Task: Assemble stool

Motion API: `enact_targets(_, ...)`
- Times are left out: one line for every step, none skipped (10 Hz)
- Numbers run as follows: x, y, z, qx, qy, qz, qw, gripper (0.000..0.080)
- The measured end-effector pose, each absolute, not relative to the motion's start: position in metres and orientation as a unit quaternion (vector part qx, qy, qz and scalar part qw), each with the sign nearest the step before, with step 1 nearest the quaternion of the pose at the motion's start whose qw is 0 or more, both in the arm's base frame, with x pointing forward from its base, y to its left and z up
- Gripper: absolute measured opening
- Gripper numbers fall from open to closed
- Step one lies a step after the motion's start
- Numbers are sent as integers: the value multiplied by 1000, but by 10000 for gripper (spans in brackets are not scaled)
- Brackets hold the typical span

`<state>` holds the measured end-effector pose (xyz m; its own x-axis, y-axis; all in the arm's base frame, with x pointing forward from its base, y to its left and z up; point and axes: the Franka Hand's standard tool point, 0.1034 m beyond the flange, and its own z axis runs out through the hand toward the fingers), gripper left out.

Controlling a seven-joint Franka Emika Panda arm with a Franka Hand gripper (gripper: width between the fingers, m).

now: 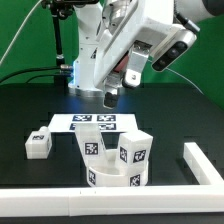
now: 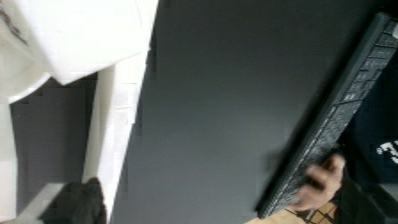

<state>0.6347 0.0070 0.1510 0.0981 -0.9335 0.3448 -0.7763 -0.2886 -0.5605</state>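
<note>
My claw (image 1: 108, 97) hangs above marker board (image 1: 95, 122); spread hidden, cannot tell. Stool (image 1: 115, 160) on counter (image 1: 170, 130), in front of claw, legs upright. Loose leg (image 1: 38, 144) well apart, toward exterior view's left.

White arm (image 1: 140, 50), blk seams, dark fingers (image 1: 108, 96).

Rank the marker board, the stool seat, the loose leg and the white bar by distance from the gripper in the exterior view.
1. the marker board, lying just below the gripper.
2. the stool seat, mid-table, in front of the board.
3. the loose leg, on the exterior view's left.
4. the white bar, far on the exterior view's right.
</note>
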Motion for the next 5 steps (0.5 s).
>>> enact_targets(635, 6, 151, -731, 585, -331, 119, 649)
enact_targets(634, 6, 151, -731, 585, -331, 118, 649)
enact_targets(636, 4, 154, -742, 571, -333, 115, 649)
enact_targets(640, 2, 166, -751, 557, -334, 118, 649)
enact_targets(641, 1, 180, -749, 560, -330, 131, 649)
